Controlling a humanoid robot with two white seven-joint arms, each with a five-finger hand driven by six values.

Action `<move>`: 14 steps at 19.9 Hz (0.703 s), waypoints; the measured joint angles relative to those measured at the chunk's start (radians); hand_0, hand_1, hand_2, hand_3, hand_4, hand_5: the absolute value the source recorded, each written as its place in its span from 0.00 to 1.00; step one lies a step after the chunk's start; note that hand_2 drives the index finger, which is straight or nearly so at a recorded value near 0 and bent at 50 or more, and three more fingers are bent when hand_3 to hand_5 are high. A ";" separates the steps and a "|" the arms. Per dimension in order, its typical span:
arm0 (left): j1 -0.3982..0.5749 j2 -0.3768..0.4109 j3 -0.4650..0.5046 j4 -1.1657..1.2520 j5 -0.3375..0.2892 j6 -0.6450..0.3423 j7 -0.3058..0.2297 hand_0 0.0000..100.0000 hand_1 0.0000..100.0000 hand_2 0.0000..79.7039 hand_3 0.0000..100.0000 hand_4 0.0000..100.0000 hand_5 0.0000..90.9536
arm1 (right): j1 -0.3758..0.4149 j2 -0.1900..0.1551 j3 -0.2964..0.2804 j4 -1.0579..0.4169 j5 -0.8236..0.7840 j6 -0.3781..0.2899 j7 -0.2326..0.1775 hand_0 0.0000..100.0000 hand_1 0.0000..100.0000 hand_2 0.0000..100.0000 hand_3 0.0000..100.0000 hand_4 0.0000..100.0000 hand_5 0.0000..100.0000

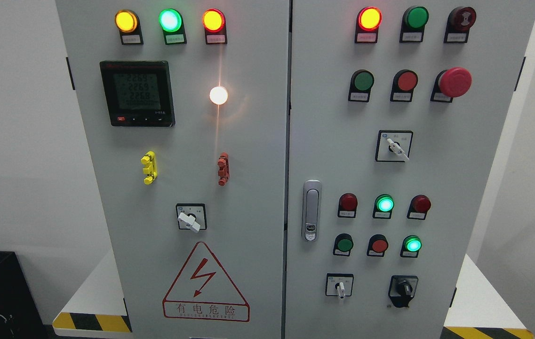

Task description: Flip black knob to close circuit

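Note:
The black knob sits at the lower right of the grey cabinet's right door, on a black base, with its ridge pointing roughly straight up. To its left is a white-handled selector switch. Neither of my hands shows anywhere in the head view.
The right door carries rows of lit and unlit indicator lamps, push buttons, a red mushroom stop button, another white selector and a metal door latch. The left door has a meter display, yellow and red handles, and a warning triangle.

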 measured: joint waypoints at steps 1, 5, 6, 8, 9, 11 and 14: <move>0.000 0.000 0.000 0.000 0.000 0.000 0.000 0.12 0.56 0.00 0.00 0.00 0.00 | 0.000 0.000 0.000 0.000 0.000 0.000 0.000 0.00 0.15 0.00 0.00 0.00 0.00; 0.000 0.000 0.000 0.000 0.000 0.000 0.000 0.12 0.56 0.00 0.00 0.00 0.00 | -0.002 -0.002 -0.001 0.001 0.002 0.000 0.001 0.00 0.14 0.00 0.00 0.00 0.00; 0.000 0.000 0.000 0.000 0.000 0.000 0.000 0.12 0.56 0.00 0.00 0.00 0.00 | -0.002 -0.002 -0.002 0.001 0.002 -0.001 0.002 0.00 0.14 0.00 0.00 0.00 0.00; 0.000 0.000 0.000 0.000 0.000 0.000 0.000 0.12 0.56 0.00 0.00 0.00 0.00 | -0.002 -0.002 -0.003 0.001 -0.007 -0.001 0.003 0.00 0.14 0.00 0.00 0.00 0.00; 0.000 0.000 0.000 0.000 0.000 0.000 0.000 0.12 0.56 0.00 0.00 0.00 0.00 | -0.002 -0.003 -0.004 0.000 -0.012 -0.004 0.003 0.00 0.14 0.00 0.00 0.00 0.00; 0.000 0.000 0.000 0.000 0.000 0.000 0.000 0.12 0.56 0.00 0.00 0.00 0.00 | -0.002 -0.003 -0.010 -0.003 -0.020 -0.016 0.014 0.00 0.14 0.00 0.00 0.00 0.00; 0.000 0.000 0.000 0.000 0.000 0.000 0.000 0.12 0.56 0.00 0.00 0.00 0.00 | 0.002 0.000 -0.028 -0.026 -0.020 -0.059 0.037 0.00 0.14 0.00 0.00 0.00 0.00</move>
